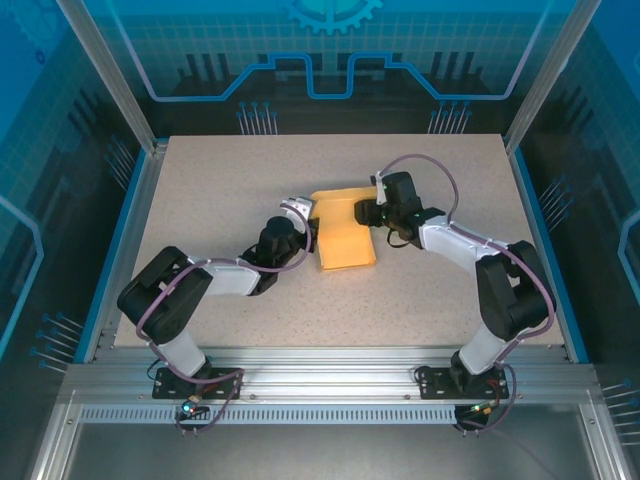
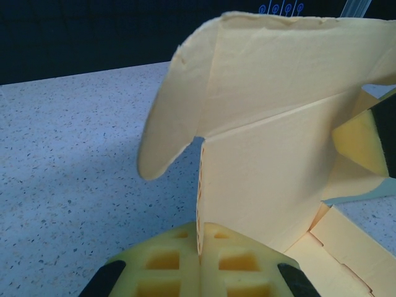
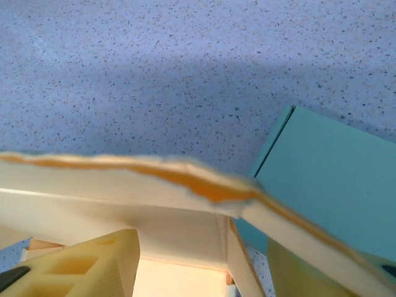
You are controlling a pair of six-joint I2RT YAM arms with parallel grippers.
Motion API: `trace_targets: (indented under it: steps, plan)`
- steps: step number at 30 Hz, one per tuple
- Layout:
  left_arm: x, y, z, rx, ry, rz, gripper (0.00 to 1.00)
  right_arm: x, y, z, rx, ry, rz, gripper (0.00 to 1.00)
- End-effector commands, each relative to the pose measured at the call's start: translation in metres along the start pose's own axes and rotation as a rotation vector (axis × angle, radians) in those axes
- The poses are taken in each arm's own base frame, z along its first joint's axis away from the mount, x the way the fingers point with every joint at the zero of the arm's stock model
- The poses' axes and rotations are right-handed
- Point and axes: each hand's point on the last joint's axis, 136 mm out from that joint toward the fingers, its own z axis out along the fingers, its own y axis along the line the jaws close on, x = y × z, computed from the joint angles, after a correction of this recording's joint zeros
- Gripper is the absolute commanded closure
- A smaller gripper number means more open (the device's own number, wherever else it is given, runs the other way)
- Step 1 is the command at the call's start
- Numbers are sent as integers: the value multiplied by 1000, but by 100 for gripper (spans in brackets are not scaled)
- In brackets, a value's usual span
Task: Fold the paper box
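One yellow paper box (image 1: 345, 235) partly folded at the centre of the speckled tabletop (image 1: 230, 170), two arms, left gripper (image 1: 299, 213) jaws pinched on an upright box panel, right gripper (image 1: 364, 212) jaws spread apart beside a raised flap

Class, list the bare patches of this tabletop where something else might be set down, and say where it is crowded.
Bare: the far strip of the table beyond the paper box; the near strip between the two arms; both far corners. Crowded: the centre, where the left gripper and right gripper flank the box.
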Motion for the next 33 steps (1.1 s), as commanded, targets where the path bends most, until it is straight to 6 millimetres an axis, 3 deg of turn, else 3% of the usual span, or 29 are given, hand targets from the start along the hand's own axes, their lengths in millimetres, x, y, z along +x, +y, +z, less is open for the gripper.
trace_targets:
  steps: [1,5,12,19,25,33]
  plan:
    - [4,1,2,10,12,20,100,-7,-10,0,19,1,-2,44]
    - [4,1,3,14,13,17,100,-6,-7,2,-7,4,-2,50]
    - [-1,-3,7,27,16,-58,100,-6,6,-2,-54,-7,-7,81]
    - [-10,-20,18,-17,51,-210,97,-3,33,-6,-39,-42,-38,81]
    - [4,-29,26,-109,104,-337,93,3,56,-5,16,-79,-76,82]
    - [18,-45,15,-74,95,-416,84,19,65,-14,-1,-124,-62,84]
